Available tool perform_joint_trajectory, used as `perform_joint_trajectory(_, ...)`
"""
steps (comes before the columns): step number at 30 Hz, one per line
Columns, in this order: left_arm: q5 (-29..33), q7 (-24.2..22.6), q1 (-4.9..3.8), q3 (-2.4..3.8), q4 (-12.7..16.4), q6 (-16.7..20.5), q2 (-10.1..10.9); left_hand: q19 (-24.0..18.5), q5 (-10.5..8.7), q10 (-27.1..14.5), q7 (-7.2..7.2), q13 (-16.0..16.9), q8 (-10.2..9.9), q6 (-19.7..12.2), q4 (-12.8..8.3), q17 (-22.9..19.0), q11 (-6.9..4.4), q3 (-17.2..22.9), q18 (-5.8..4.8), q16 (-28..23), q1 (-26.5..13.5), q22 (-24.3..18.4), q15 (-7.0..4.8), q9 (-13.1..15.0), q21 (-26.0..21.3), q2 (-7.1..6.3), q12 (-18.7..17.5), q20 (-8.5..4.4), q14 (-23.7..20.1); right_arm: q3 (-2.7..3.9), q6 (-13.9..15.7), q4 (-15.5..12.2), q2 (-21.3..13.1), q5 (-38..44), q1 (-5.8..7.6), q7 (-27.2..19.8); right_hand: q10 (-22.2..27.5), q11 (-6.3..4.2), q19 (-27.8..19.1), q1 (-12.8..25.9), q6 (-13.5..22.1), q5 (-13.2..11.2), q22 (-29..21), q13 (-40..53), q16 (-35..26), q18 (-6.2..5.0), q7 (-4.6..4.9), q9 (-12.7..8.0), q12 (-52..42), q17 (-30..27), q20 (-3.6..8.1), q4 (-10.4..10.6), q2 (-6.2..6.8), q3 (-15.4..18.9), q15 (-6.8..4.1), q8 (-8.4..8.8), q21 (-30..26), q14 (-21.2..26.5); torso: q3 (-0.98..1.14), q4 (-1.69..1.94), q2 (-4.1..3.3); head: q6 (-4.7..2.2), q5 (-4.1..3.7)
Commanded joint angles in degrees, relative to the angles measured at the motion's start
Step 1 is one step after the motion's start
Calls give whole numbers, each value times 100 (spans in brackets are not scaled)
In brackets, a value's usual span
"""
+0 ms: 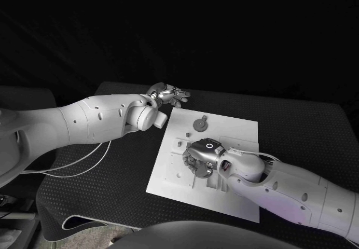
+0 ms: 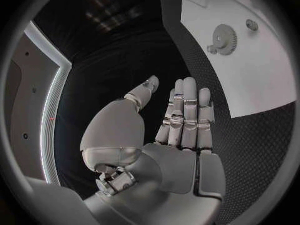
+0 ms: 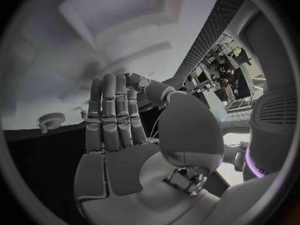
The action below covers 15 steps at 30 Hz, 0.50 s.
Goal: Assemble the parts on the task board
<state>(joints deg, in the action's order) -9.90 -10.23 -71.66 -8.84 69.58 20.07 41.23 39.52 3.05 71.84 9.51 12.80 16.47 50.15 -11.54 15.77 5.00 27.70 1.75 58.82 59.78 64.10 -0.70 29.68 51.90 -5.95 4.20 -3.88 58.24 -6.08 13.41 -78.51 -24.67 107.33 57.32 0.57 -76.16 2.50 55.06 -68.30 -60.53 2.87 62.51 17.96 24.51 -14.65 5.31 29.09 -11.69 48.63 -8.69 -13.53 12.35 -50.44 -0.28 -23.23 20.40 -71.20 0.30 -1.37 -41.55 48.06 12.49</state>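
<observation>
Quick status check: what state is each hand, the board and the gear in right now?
Left hand: open, fingers extended, holding nothing, off the board's far left corner.
Right hand: over the board's middle, palm down; grasp cannot be told.
Board: flat on the table.
Gear: lying flat on the board, untouched.

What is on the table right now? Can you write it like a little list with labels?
table: black, with a white task board in the middle
gear: a round toothed part sits on the board's far end
left hand: hovers past the board's far corner, over the black table, fingers apart, holding nothing
right hand: is over the middle of the board, palm down
right hand's hold: cannot tell whether it holds anything
</observation>
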Motion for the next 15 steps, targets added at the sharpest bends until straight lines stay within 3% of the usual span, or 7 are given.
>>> perform_joint_trajectory(1,10,-30,-12,5,19,-45,-1,21,9,4,7,8,20,-43,-10,7,29,-25,4,-35,-48,9,13,-8,-23,8,7,-227,46,-24,-300,74,11,88,-17,128,42,7,18,17,-27,2,3,5,-46,-35,-2,-2,43,10,-5,-43,-41,-1,-13,37,3,-33,-3,-2,0,16,9)
perform_joint_trajectory(5,10,-26,-15,5,21,-51,4,20,9,4,7,8,21,-43,-10,7,29,-26,4,-36,-49,10,14,-8,-24,7,7,-226,45,-29,-381,119,24,22,-17,150,265,116,-194,114,192,2,-21,-11,-217,-4,97,-23,191,7,-65,-32,38,24,80,182,-110,149,-6,-6,1,24,7)
perform_joint_trajectory(11,10,-13,-17,5,25,-72,10,19,9,3,7,9,23,-43,-10,8,30,-27,3,-39,-51,11,14,-9,-26,6,6,-225,43,-33,-459,152,1,-194,-16,118,583,275,-479,339,501,53,4,-62,-448,23,240,-80,412,12,-140,-50,153,329,196,401,-222,337,-3,-6,2,25,4)
perform_joint_trajectory(15,10,-9,-18,5,24,-74,18,19,9,2,7,9,23,-43,-10,8,30,-27,3,-40,-50,11,14,-9,-26,6,6,-225,43,-33,-446,158,-19,-213,-16,103,646,305,-522,407,556,92,6,-78,-480,28,266,-93,452,13,-152,-36,172,408,213,437,-242,367,0,-7,2,15,-1)
